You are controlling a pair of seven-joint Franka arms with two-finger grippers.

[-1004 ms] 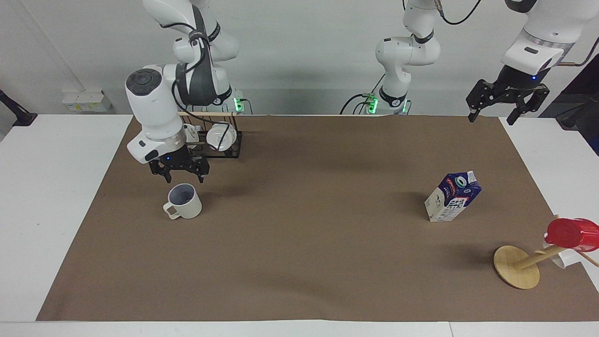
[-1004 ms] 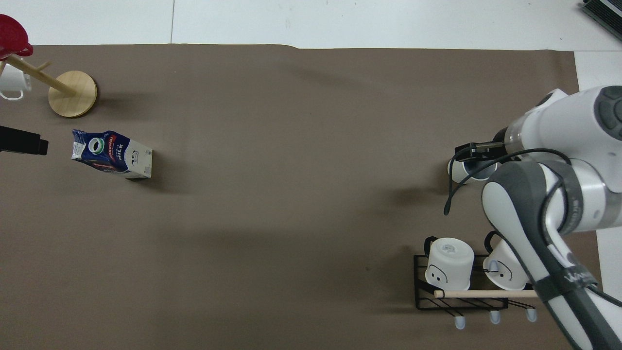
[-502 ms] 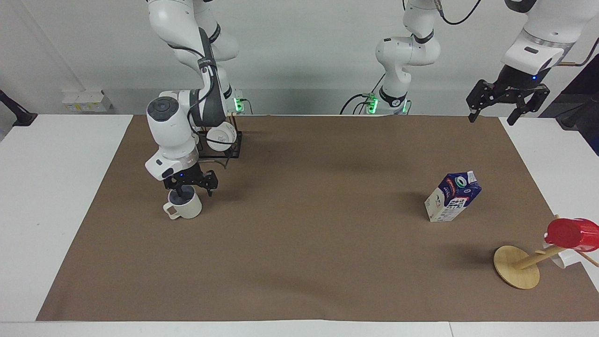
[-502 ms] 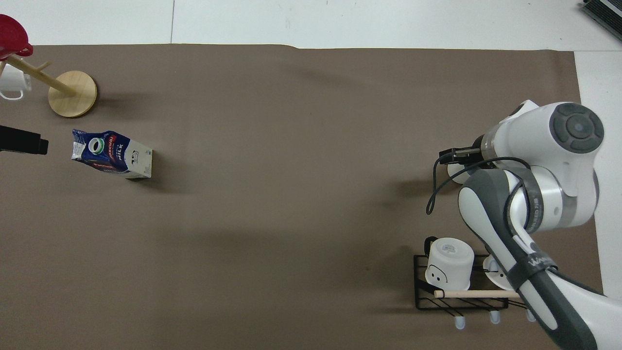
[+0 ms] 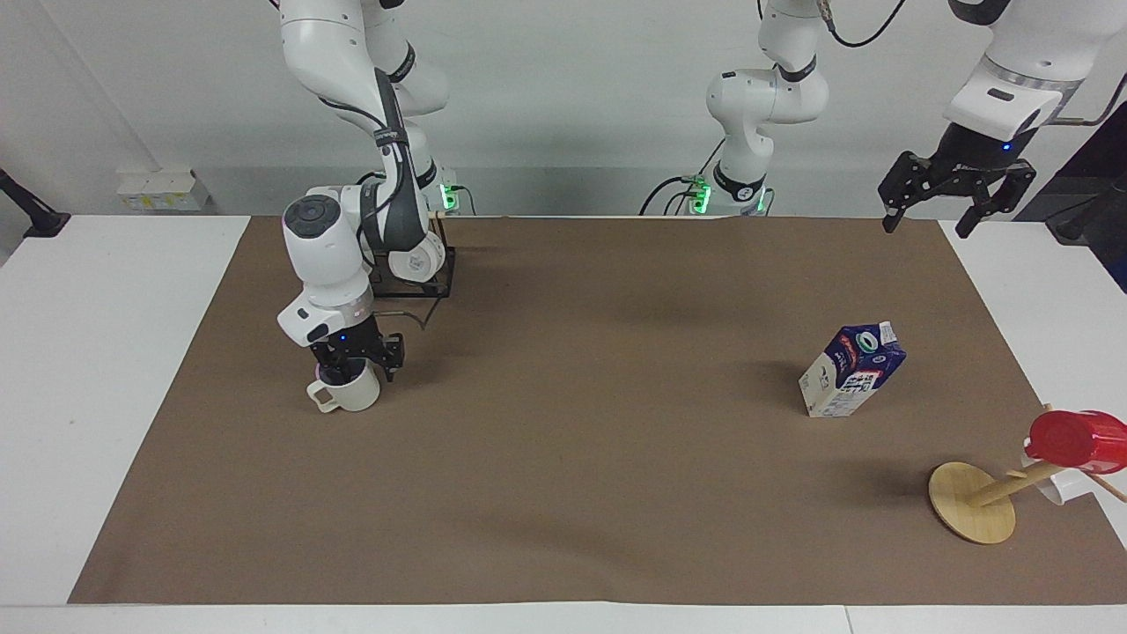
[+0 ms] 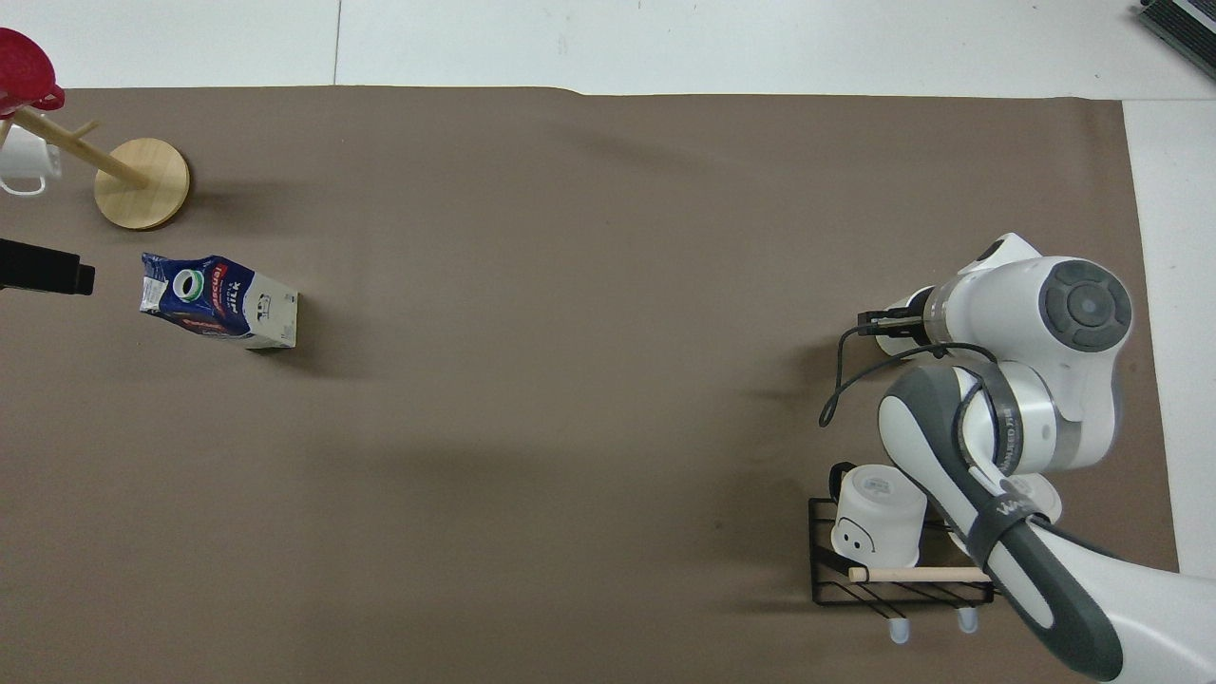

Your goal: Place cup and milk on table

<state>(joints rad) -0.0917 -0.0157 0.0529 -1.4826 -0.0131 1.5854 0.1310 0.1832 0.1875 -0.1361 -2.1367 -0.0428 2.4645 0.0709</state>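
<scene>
The cream-white cup (image 5: pixel 354 397) stands upright on the brown paper of the table (image 5: pixel 563 493) toward the right arm's end, its handle pointing sideways, away from the milk. My right gripper (image 5: pixel 357 367) is down at the cup's rim, touching its top; in the overhead view the arm hides nearly all of the cup (image 6: pixel 891 340), with the right gripper (image 6: pixel 879 321) showing over it. The milk (image 5: pixel 852 370) carton stands upright on the paper toward the left arm's end, also seen from above as the milk (image 6: pixel 220 301). My left gripper (image 5: pixel 955 192) waits open, high over the table's edge.
A black wire rack (image 5: pixel 424 275) with two upturned white mugs (image 6: pixel 879 513) stands near the right arm's base. A wooden mug tree (image 5: pixel 973 502) carrying a red cup (image 5: pixel 1079 438) stands farther from the robots than the milk.
My right gripper has come down from just above the cup onto its rim, and its jaws have narrowed. The left arm, cup and milk have not moved.
</scene>
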